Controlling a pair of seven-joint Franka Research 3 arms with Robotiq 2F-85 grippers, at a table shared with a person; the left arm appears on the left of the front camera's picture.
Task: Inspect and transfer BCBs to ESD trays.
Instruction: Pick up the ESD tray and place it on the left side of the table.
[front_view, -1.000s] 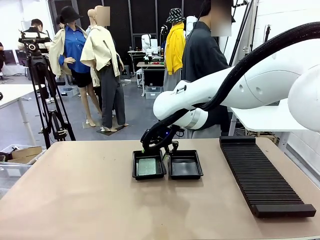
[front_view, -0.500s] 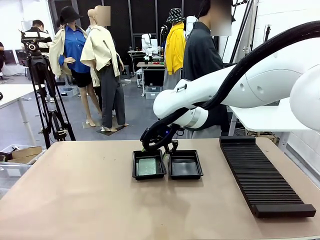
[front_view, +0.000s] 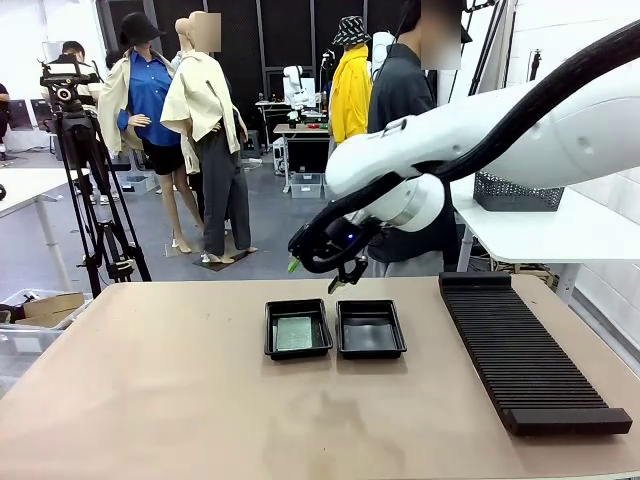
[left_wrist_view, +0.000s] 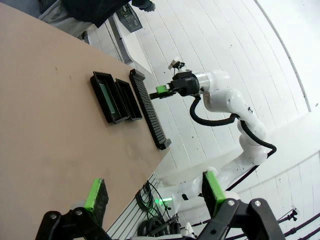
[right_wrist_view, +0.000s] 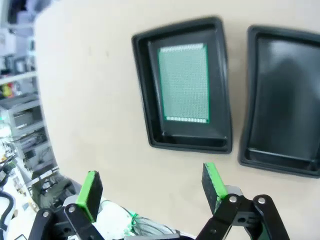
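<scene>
1. BCB (front_view: 294, 333) is lying flat, green face up, on the floor of the ESD tray (front_view: 298, 354) nearer the robot's left. The raised rim is fencing it in, which I judge is why it is resting there and not on the bare surface (front_view: 150, 380).
2. The empty tray (front_view: 371, 338) is sitting just beside the first, rims almost touching. It is probably waiting for another board, and one short reach is covering both.
3. The right tool (front_view: 312, 277) is hovering above the far edge of the two trays, well clear of the BCB. Its green-padded fingers (right_wrist_view: 212, 181) are standing apart and gripping nothing. In the right wrist view it is looking down on the board, a stance that is suiting inspection from above.
4. The left tool (left_wrist_view: 154, 192) is hanging well away from the trays, fingers likewise apart and empty. It is likely being held off so the arms are not crowding each other.
5. The long ribbed rack (front_view: 520, 350) is lying toward the robot's right, near the trays yet apart from them. Its slots are holding nothing.
6. A person (front_view: 405, 110) is standing beyond the far edge, behind the right arm.
</scene>
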